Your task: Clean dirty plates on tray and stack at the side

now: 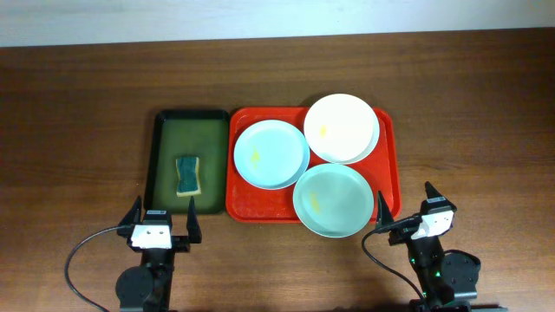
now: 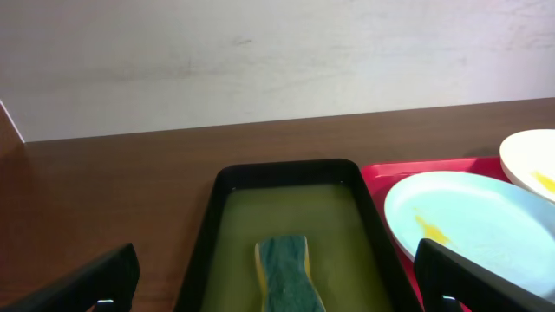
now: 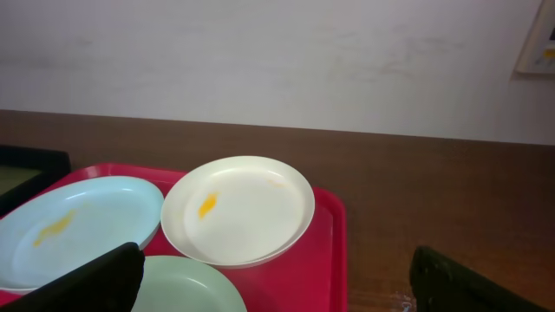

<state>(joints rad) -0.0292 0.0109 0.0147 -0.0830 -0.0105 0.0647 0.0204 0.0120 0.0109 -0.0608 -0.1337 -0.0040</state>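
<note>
- Three plates [image 1: 270, 153] crowd the tray [image 1: 388, 173]; the mint plate [image 1: 333, 199] covers its 5 o'clock rim.
- Left gripper [image 1: 163, 218] and right gripper [image 1: 406, 201] are both spread wide and empty; the wrist views crop their fingers.

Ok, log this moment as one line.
left gripper: open, empty | right gripper: open, empty | plates: three on tray, yellow smears | sponge: in green tray

A sponge [image 2: 286, 273] lies in the green tray [image 2: 286, 169], beside a smeared blue plate [image 2: 486, 230].
</note>
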